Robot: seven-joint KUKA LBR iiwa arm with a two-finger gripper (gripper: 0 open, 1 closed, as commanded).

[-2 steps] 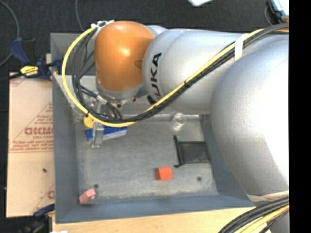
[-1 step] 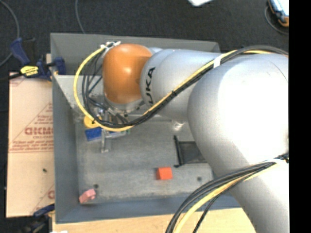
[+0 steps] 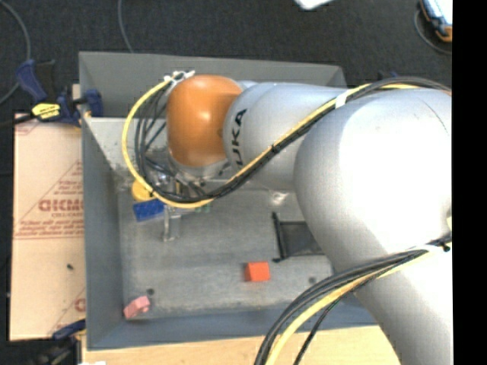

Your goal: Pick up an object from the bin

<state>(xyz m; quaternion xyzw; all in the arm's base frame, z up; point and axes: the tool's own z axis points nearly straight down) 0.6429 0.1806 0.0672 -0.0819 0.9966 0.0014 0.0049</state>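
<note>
Blue block (image 3: 147, 210): small, lying on the bin floor at the left, near the left wall
Gripper (image 3: 168, 230): down at the floor just to the right of the blue block; contact between them cannot be told
Grip state: cannot be told, and nothing is seen held
Yellow thing (image 3: 141, 190): just behind the blue block, partly under the wrist cables; kind cannot be told
Orange cube (image 3: 257, 272): on open floor towards the front, well apart from the gripper
Pink block (image 3: 137, 306): front left corner, flat on the floor
Black thing (image 3: 293, 238): right of centre, partly under the arm
Bin (image 3: 99, 226): grey metal, sloped walls
Arm (image 3: 365, 173): enters from the right, orange wrist cover (image 3: 199, 120) over the bin's rear left
</note>
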